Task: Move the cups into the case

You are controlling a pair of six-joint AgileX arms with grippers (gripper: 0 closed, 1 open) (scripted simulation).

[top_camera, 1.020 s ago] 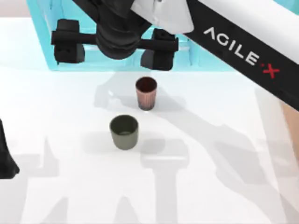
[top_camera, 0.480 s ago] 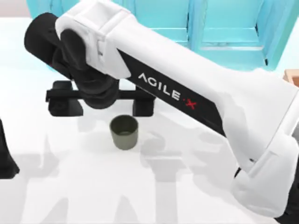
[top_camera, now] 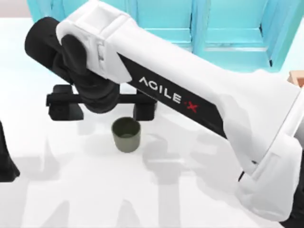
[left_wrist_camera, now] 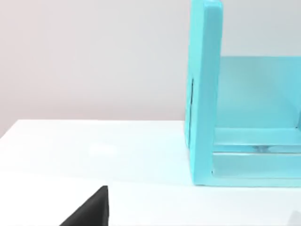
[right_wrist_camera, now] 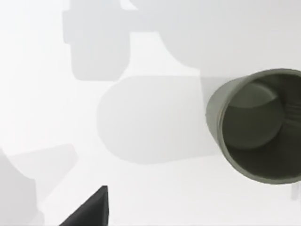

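At the left edge of the worktop (top_camera: 57, 190), a parked left arm. In the middle, down from the blue case (top_camera: 228, 42) since a second ago: the right hand (top_camera: 104, 110), wide open, just behind the green cup (top_camera: 126, 135), not touching it. Now covering the spot where the brown cup stood; looks ready to grab a cup, none in the case yet.

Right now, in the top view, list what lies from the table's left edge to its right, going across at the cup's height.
Left arm's dark part at the left edge → bare white table → olive-green cup → right arm's white link.
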